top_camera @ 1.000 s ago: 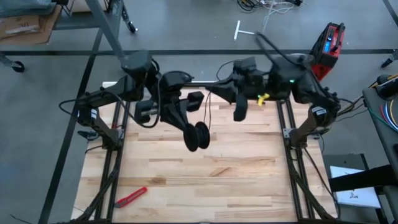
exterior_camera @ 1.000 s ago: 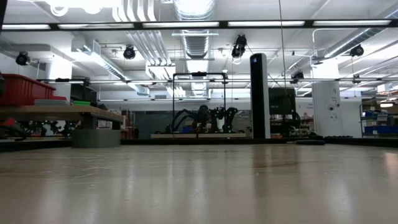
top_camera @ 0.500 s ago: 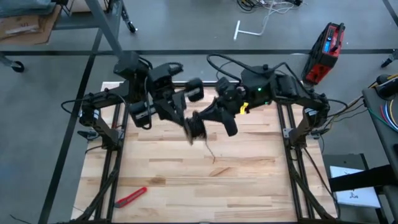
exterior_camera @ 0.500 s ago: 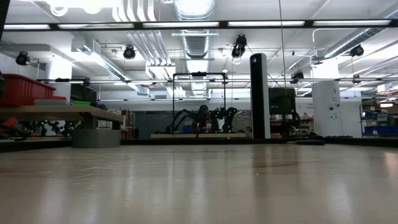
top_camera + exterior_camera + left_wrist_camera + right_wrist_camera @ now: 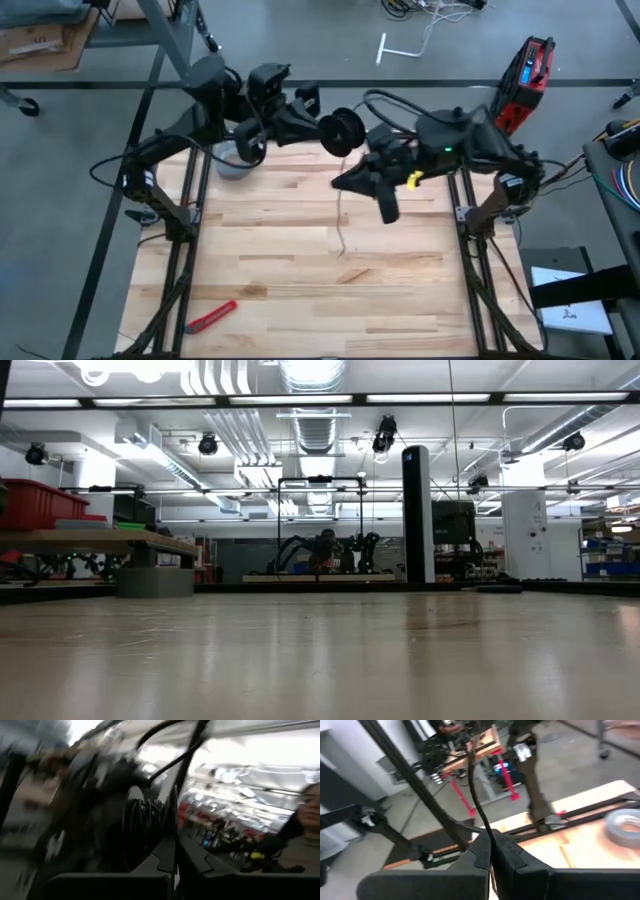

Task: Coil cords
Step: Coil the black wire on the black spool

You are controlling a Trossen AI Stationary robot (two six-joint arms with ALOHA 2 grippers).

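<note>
Above the table's far edge, left gripper (image 5: 318, 122) clamps the reel (image 5: 341, 131); right gripper (image 5: 352, 180) pinches the cord (image 5: 340, 222); no writing legible.

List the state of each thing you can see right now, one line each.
Reel: held up off the table, clamped in the left tool.
Cord: hanging slack toward the table, pinched in the shut right tool.
Tape roll: lying flat on the table.
Red cutter: lying flat, untouched.

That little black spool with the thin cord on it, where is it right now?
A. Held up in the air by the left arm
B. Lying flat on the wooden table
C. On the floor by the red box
A: the reel sits raised in the left gripper, and the cord hangs down from it.
</note>
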